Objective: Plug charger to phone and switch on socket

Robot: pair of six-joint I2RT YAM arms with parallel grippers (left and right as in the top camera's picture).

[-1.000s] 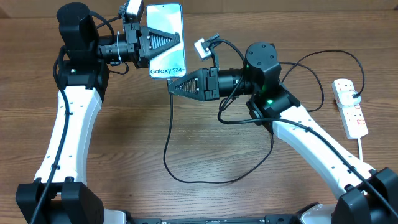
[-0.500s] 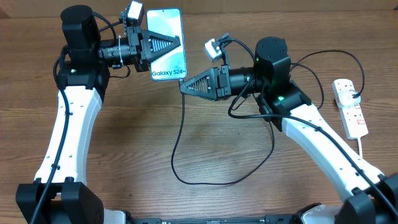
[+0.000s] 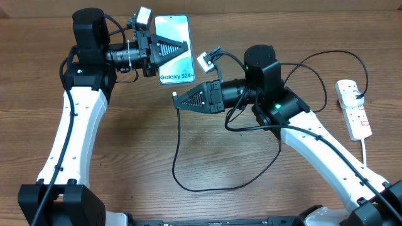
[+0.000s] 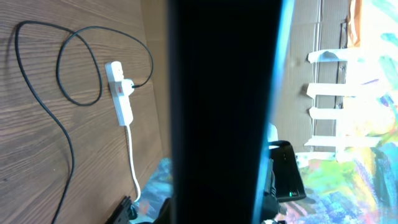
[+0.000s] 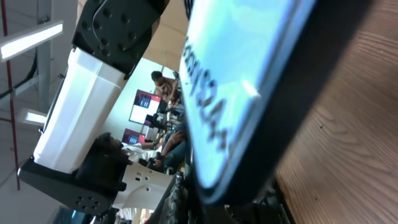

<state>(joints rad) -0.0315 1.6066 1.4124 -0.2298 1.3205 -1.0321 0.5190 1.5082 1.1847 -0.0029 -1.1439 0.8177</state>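
A brown wood-grain bench (image 3: 207, 157) fills the overhead view, evenly lit. In the left wrist view, a tan board (image 4: 308, 31) stands past the bench edge, with white horizontal strips of tape and a brightly multicoloured surface (image 4: 367, 186) beside it. The right wrist view shows a long glowing light strip (image 5: 31, 38), thin red bars (image 5: 6, 87) and a distant, blurred lit screen (image 5: 142, 106).
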